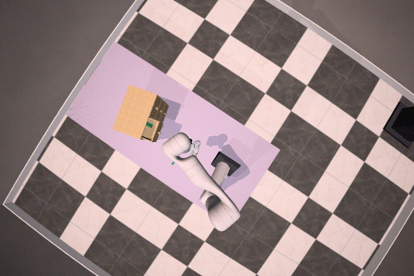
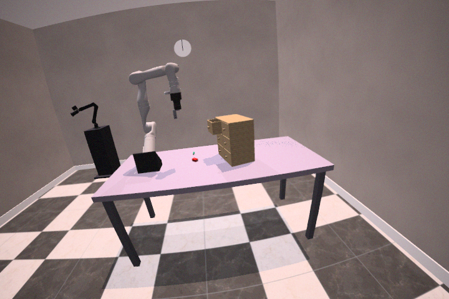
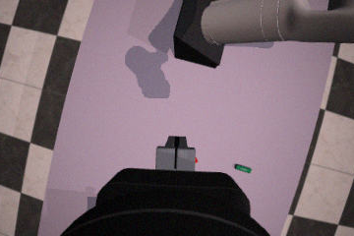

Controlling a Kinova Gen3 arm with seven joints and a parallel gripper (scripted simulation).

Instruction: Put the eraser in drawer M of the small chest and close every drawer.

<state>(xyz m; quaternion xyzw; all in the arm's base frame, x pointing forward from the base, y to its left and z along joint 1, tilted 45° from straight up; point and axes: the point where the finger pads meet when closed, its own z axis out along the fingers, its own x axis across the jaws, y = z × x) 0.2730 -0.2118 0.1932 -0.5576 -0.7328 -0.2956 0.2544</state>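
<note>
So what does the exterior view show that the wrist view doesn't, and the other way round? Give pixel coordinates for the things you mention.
Only exterior: the small chest point(image 1: 134, 112) point(image 2: 242, 141) with one top drawer point(image 1: 152, 129) point(image 2: 214, 126) pulled out, and the round wall clock point(image 2: 182, 48).

Only wrist: the closed claw's point(image 3: 176, 147) two fingers from close up, with the seam between them.

Both: the claw point(image 2: 174, 114), the pink table point(image 1: 100, 84) point(image 2: 183, 179) point(image 3: 111, 123), and a small green item point(image 1: 172, 163) point(image 2: 193, 153) point(image 3: 243, 168).

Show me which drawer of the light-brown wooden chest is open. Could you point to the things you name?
The top-row wooden drawer point(image 1: 151, 132) point(image 2: 211, 127) farther from the exterior camera; it alone juts from the front of the chest point(image 1: 134, 110) point(image 2: 242, 142).
</note>
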